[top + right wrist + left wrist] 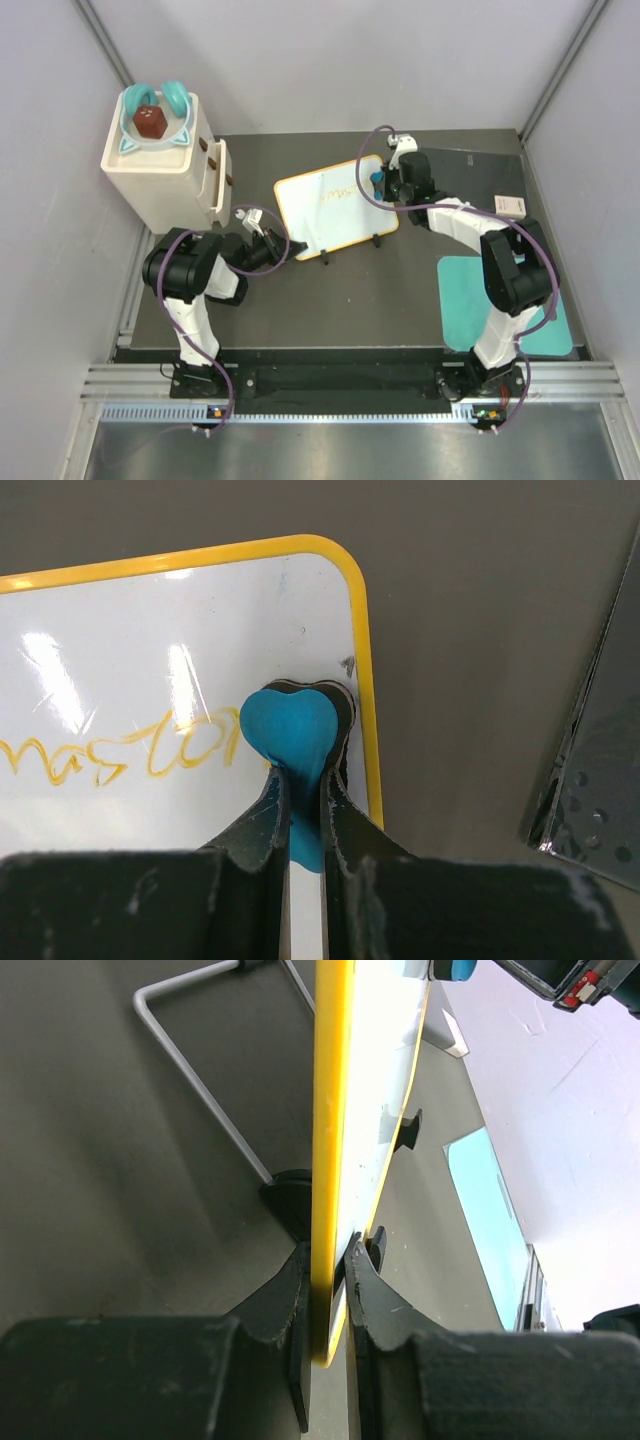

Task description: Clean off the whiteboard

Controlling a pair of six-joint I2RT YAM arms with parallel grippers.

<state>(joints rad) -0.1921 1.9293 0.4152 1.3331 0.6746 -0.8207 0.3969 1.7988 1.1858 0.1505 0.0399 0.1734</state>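
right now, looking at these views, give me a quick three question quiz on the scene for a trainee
1. True or false: the left gripper is clamped on the yellow frame of the whiteboard.
2. What does the right gripper hold? A) marker B) blue eraser C) cloth
3. What colour is the writing on the board?

Key: 1 true; 2 B; 3 yellow.
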